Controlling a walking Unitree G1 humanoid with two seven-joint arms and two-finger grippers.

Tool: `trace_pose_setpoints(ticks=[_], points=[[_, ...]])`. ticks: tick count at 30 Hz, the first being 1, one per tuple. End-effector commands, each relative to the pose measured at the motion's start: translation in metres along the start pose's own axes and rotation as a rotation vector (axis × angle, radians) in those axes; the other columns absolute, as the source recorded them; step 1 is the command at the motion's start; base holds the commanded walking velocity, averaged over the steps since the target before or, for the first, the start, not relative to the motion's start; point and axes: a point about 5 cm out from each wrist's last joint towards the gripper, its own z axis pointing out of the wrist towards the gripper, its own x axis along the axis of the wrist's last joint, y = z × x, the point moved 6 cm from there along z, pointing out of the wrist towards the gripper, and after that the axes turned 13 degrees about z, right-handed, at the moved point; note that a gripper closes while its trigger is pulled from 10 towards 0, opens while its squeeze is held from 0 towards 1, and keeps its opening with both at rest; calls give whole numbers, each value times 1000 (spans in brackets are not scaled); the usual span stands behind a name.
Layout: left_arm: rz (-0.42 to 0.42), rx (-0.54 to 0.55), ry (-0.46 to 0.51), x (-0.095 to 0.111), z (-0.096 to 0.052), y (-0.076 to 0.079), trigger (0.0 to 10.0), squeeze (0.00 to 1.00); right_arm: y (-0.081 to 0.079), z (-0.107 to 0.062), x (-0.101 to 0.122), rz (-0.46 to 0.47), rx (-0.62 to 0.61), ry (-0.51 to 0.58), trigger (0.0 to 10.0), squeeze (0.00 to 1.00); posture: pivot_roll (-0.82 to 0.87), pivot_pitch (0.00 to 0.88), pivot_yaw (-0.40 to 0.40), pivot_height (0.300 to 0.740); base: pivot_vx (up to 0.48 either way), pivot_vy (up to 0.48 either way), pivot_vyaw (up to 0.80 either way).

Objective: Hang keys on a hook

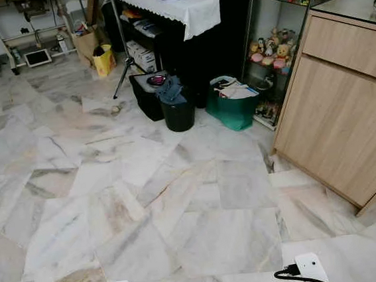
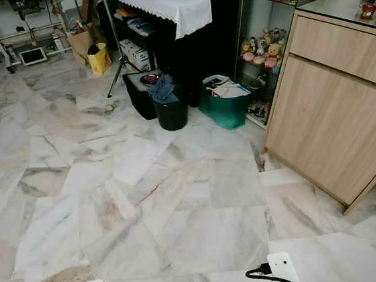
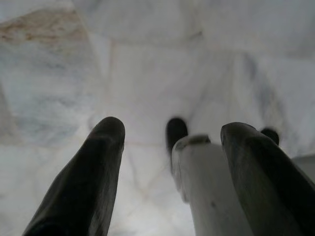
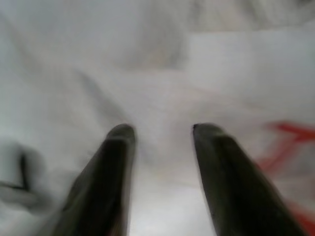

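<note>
What we count on the marble floor

We see one black bin [image 1: 178, 112], one green bag [image 1: 233, 106], one yellow bag [image 1: 104, 60], one wooden cabinet [image 1: 346, 119] at the right, and two grippers, left gripper [image 3: 167, 147] and right gripper [image 4: 160, 147].

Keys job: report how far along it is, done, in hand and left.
Done: nothing that these views can confirm; no keys or hook can be made out. In hand: both arms hang low over the marble floor, the left gripper and right gripper both open and holding nothing. The wooden cabinet stands ahead to the right. Left: finding the keys, gripping them and hanging them.
</note>
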Motion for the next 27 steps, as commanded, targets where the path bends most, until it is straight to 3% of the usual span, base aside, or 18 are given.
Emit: trace_pose_setpoints(ticks=[1,9,17,27], points=[[-12,26,26,4,-1,-16,10000,0,-18,1,3,96,71,37,10000,0,46,0,-8,723,0,0,0],[48,55,33,5,-1,-20,10000,0,-20,0,4,101,82,42,10000,0,50,0,-10,723,0,0,0],[25,39,44,6,-1,-16,10000,0,-15,0,4,96,69,46,10000,0,31,0,-20,723,0,0,0],[72,-14,34,2,0,12,10000,0,11,-3,2,40,15,39,10000,0,29,0,-45,723,0,0,0]])
